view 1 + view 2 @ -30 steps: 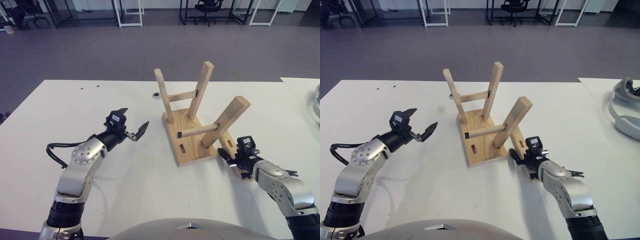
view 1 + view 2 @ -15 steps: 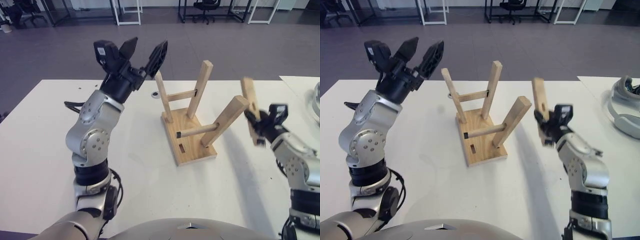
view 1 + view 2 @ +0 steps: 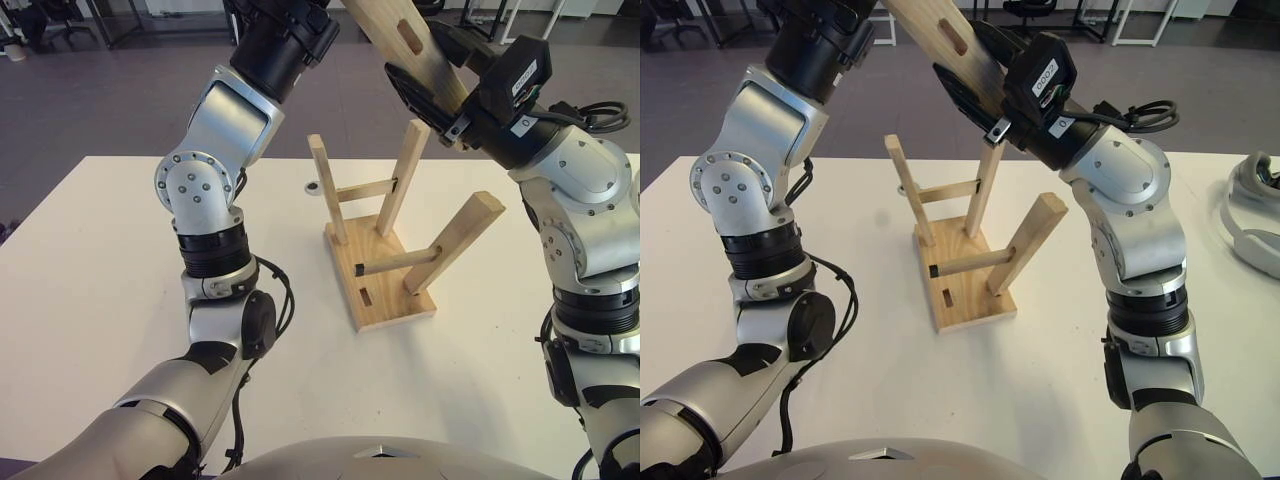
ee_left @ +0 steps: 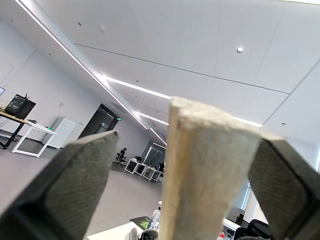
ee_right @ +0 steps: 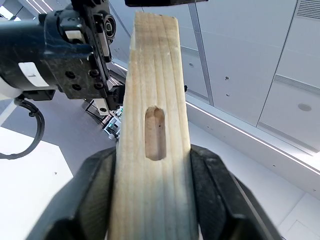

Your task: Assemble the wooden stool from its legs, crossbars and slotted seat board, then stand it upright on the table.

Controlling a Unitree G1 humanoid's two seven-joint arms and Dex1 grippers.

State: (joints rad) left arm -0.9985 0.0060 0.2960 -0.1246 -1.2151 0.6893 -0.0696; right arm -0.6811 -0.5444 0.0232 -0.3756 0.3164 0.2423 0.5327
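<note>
Above the stool (image 3: 386, 298), right gripper (image 5: 152, 190) clamps the leg (image 5: 152, 75), left gripper (image 4: 181, 175) spread around it.

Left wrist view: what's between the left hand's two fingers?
The end of the wooden leg, gripped by the right hand, stands between the open fingers of the left hand, shown in the left wrist view.
</note>
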